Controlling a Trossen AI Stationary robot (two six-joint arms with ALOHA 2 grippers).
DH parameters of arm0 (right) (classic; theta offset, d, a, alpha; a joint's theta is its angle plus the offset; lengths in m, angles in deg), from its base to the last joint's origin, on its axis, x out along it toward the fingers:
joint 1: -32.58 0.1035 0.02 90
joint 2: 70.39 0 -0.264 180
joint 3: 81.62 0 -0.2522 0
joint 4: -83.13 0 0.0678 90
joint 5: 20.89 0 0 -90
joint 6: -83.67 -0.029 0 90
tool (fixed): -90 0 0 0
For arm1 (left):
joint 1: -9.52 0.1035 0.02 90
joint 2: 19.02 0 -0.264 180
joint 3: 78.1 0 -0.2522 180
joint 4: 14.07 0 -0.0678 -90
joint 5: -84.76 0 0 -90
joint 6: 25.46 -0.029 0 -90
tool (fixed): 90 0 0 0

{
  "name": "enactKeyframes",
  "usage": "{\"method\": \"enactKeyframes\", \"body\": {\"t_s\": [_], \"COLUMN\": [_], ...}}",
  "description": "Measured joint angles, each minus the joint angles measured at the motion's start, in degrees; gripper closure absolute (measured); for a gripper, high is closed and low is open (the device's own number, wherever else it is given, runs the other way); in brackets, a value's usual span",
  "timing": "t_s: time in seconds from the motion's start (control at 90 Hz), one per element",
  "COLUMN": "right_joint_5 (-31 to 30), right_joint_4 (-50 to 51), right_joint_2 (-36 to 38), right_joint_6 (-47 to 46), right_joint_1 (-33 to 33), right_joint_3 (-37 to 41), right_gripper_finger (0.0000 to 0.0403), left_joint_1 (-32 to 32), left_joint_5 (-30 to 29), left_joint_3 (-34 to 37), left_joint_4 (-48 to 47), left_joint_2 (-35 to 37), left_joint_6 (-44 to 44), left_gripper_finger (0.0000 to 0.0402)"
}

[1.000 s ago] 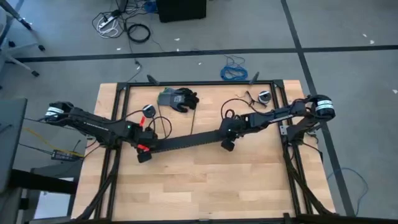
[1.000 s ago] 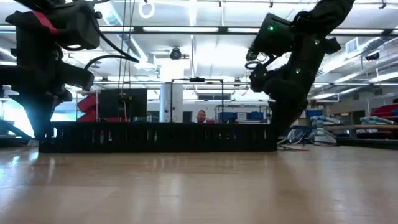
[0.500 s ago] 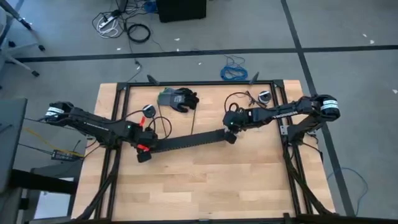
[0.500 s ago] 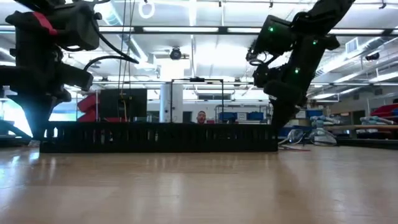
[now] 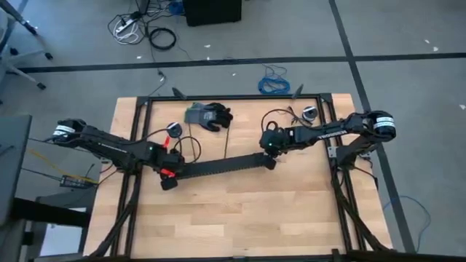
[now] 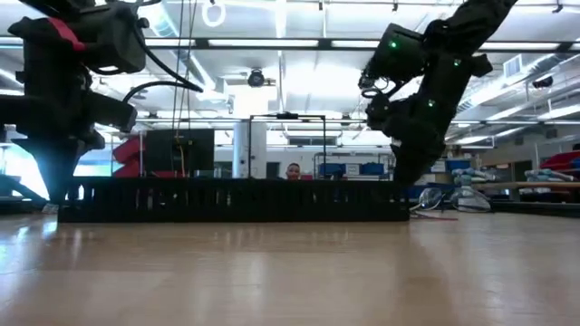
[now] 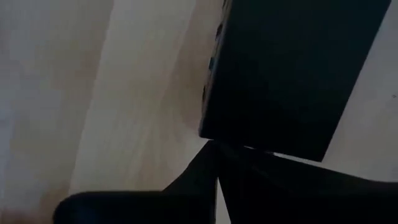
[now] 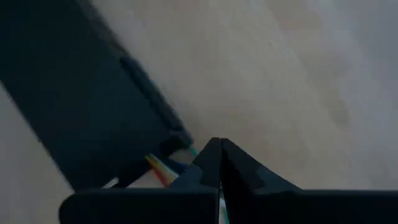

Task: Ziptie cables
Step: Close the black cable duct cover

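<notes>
High view: a long black strip (image 5: 218,166) lies slanted across the wooden table (image 5: 233,218), and each arm is at one end of it. The left gripper (image 5: 169,175) sits over the strip's near-left end. The right gripper (image 5: 270,154) is at the far-right end; a few seconds ago it stood further in and a little lower on the table, over the strip's right end, and it has since drawn back up and outward to the tip itself. A black glove (image 5: 209,115) lies well apart from both jaws, beyond the strip.

Low view: the strip (image 6: 231,199) runs as a low dark wall between the two arms, flat on the table, with the right gripper now a little higher at its end than before.

Left wrist view: the fingers (image 7: 186,186) meet in a closed point, with the strip's end (image 7: 280,68) just ahead of the tips; I cannot tell whether they pinch anything.

Right wrist view: the fingers (image 8: 205,171) are closed, and the cables (image 8: 158,167), thin coloured strands, emerge from the strip's end right beside the tips. My reading is that the right arm is moving in to gather those wires for tying, which is not yet done
</notes>
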State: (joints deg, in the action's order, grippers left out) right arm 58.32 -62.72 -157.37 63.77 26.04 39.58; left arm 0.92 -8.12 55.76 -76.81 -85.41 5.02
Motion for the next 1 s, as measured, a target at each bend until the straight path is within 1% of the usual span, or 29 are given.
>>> {"method": "enactKeyframes", "body": {"t_s": [0.156,0.311,0.4,0.522,0.667,0.9,1.0], "right_joint_5": [-0.1,3.3,3.2,0.9,-1.2,-7.6,-6.5], "right_joint_4": [1.1,-5.2,-5.1,-2.4,-0.5,8.7,9.7], "right_joint_2": [0.0,-0.2,-0.2,-0.1,0.2,1.6,3.7], "right_joint_6": [-1.3,-0.5,0.2,-1.0,-1.1,-1.8,1.9], "right_joint_1": [0.0,1.1,1.7,1.6,1.6,1.5,1.5], "right_joint_3": [0.0,0.2,0.3,0.0,0.0,0.0,0.0], "right_gripper_finger": [0.0403,0.0403,0.0403,0.0403,0.0403,0.0403,0.0403], "left_joint_1": [0.0,0.0,-0.1,0.0,0.0,0.0,0.0], "left_joint_5": [0.0,0.8,0.9,-0.4,-0.4,-0.2,0.0], "left_joint_3": [0.0,0.1,0.1,-0.1,-0.1,-0.1,-0.1], "left_joint_4": [0.0,1.2,0.8,1.4,1.3,0.0,-0.1], "left_joint_2": [0.0,0.0,0.0,0.0,0.0,0.0,0.0], "left_joint_6": [0.0,-0.6,-0.5,0.1,0.1,0.1,0.1], "left_gripper_finger": [0.0401,0.0401,0.0402,0.0401,0.0401,0.0401,0.0401]}}
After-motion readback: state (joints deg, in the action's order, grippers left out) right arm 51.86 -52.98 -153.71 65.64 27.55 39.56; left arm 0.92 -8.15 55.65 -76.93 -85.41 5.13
